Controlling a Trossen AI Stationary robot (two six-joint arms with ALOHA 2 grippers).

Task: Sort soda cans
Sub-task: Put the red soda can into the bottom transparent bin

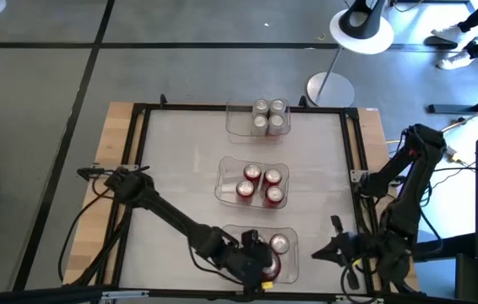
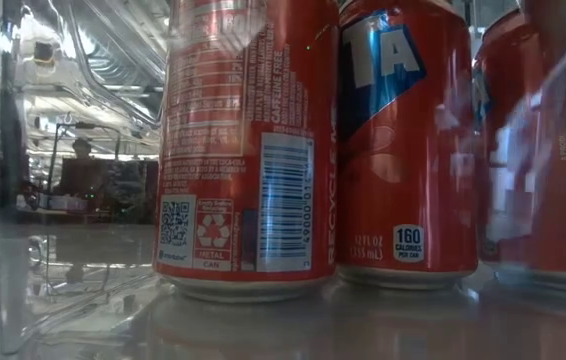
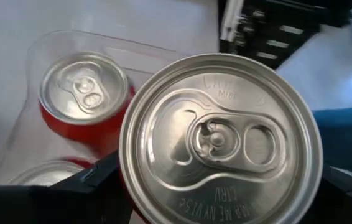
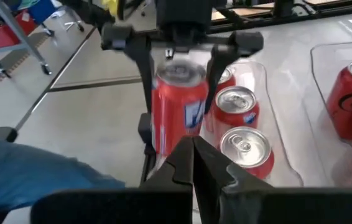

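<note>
Four silver cans (image 1: 268, 117) stand in the far clear tray (image 1: 232, 125). Four red cans (image 1: 260, 184) fill the middle tray (image 1: 222, 190). The near tray (image 1: 292, 257) holds more red cans (image 4: 236, 104), which loom large and upright in the low view (image 2: 398, 140). My left gripper (image 1: 263, 263) is over this tray's near side, shut on one red can (image 4: 177, 112). That can's silver top (image 3: 222, 137) fills the left wrist view. My right gripper (image 1: 317, 252) is shut (image 4: 194, 155) and waits just right of the near tray, touching nothing. My left gripper pinches the red can by its sides, well below the rim, one finger (image 4: 146, 81) on each opposite side. The fingers come from above, pointing down. The can is upright; it is lifted off the tray.
A black frame (image 1: 138, 160) borders the white work surface on the wooden table. The three trays line up from far to near down the middle, with bare surface left (image 1: 180, 169) and right (image 1: 323, 169) of them. The right arm's base (image 1: 408, 194) stands at the table's right edge.
</note>
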